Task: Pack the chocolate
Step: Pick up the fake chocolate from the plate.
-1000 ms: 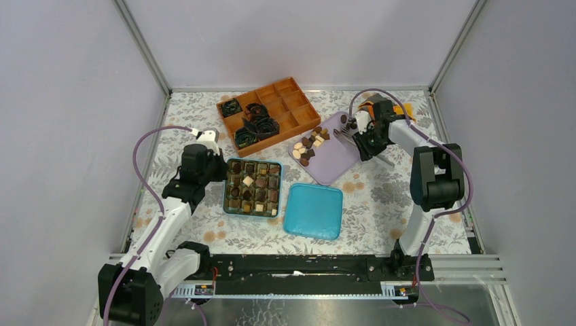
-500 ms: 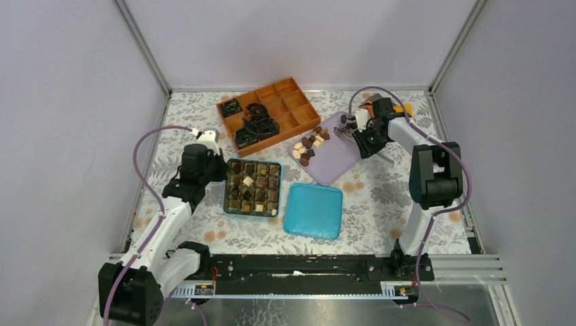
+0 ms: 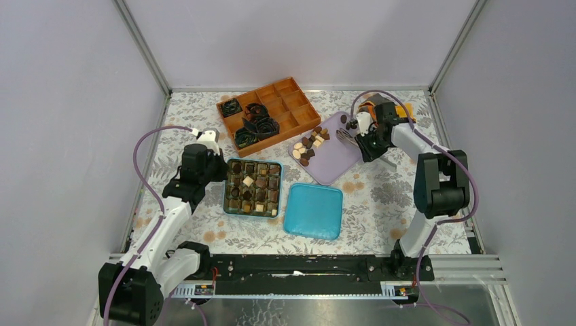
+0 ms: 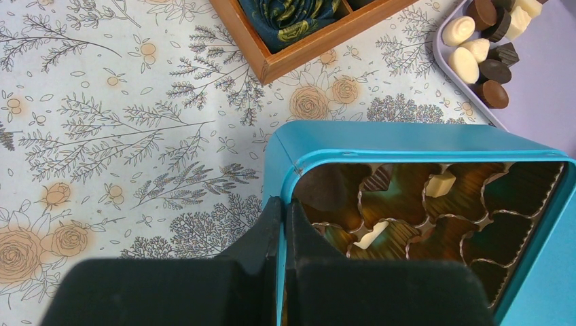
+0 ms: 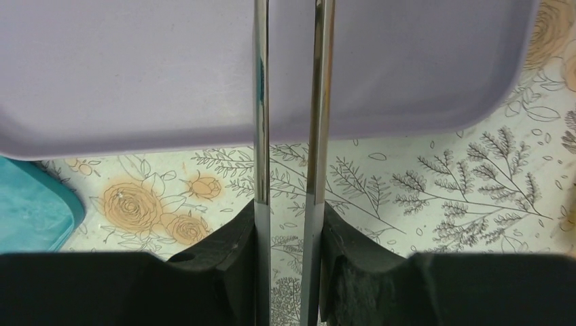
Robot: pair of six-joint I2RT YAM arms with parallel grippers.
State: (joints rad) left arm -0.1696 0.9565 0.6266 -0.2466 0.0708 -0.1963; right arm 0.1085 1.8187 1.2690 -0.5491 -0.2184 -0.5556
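Loose chocolate (image 3: pixel 309 144) in dark, mid-brown and cream pieces lies at the left end of the purple tray (image 3: pixel 336 163), also seen in the left wrist view as chocolate (image 4: pixel 483 51). More chocolate (image 3: pixel 248 181) sits in the cups of the open teal box (image 3: pixel 225 189). My left gripper (image 3: pixel 219 166) is shut on that box's left rim (image 4: pixel 380 139), one finger inside and one outside. My right gripper (image 3: pixel 367 139) is shut on metal tongs (image 5: pixel 259 102) that reach out over the purple tray (image 5: pixel 136 81). The tong tips are out of the wrist view.
The teal lid (image 3: pixel 313 210) lies flat to the right of the box. A wooden divided tray (image 3: pixel 268 112) with rolled dark patterned cloths stands at the back. Two dark pieces (image 3: pixel 348 121) lie at the purple tray's far corner.
The right gripper has squeezed the tongs narrower and drifted slightly right over the tray. The left gripper and the box have not moved.
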